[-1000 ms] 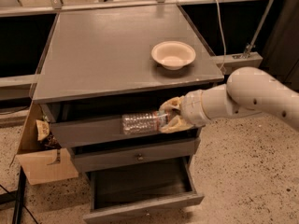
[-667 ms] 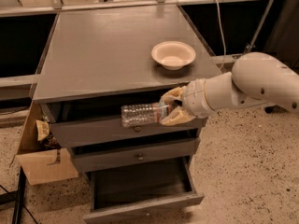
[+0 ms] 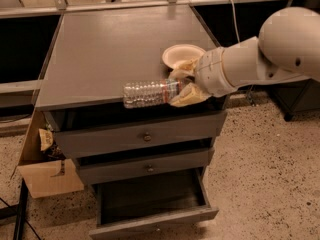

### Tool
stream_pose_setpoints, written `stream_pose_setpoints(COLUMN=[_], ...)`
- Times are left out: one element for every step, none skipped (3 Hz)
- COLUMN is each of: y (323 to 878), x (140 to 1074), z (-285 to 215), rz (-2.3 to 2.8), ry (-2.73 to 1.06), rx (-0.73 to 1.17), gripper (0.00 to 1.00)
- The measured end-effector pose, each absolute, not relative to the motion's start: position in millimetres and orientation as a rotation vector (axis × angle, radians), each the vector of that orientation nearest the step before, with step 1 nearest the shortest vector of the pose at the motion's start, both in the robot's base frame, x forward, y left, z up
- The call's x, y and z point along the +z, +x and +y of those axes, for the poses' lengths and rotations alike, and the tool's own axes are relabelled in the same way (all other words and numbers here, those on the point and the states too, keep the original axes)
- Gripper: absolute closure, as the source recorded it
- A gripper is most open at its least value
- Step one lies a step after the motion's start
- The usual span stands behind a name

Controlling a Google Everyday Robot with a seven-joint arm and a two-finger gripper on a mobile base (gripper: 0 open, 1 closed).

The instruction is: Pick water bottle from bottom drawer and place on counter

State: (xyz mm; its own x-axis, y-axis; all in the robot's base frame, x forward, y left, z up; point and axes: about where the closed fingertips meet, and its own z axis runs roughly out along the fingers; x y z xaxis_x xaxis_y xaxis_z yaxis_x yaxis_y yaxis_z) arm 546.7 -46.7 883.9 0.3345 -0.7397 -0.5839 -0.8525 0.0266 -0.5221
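Lifted the water bottle (image 3: pixel 150 93) over the last second from in front of the top knobbed drawer (image 3: pixel 115 140) up to the front edge of the counter (image 3: pixel 110 54). Kept it lying sideways all the while, base pointing left, neck end toward the arm (image 3: pixel 260 59). Held it clenched in the gripper (image 3: pixel 179 85), pale fingers (image 3: pixel 189 97) closed above and below the neck end near the coloured label band. Carried the gripper itself up and a little back, to near the bowl (image 3: pixel 182 55) at the counter's right front. Left the bottom drawer (image 3: pixel 155 223) pulled open below, dark inside. Did not yet set the bottle down: hung at the counter's lip, partly over the edge; could not tell whether touching. Judged the pick done and the drawer cleared, with only the placing left. Needed, by that reading, a short carry inward over bare top left of the bowl, then a lowering and a release. Risked a roll off the front edge if let go too near it, being round and on its side.
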Motion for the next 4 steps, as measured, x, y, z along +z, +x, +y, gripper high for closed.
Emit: stream_pose_setpoints(y=[575,599,622,645], x=[907,913,910,900], z=[-31,-16,5,33], rz=[1.37,1.329,1.293,1.249], ry=[-1.732,-1.736,-1.748,-1.766], rx=[0.133,0.131,0.148,0.177], gripper=[1.0,1.0,1.0,1.0])
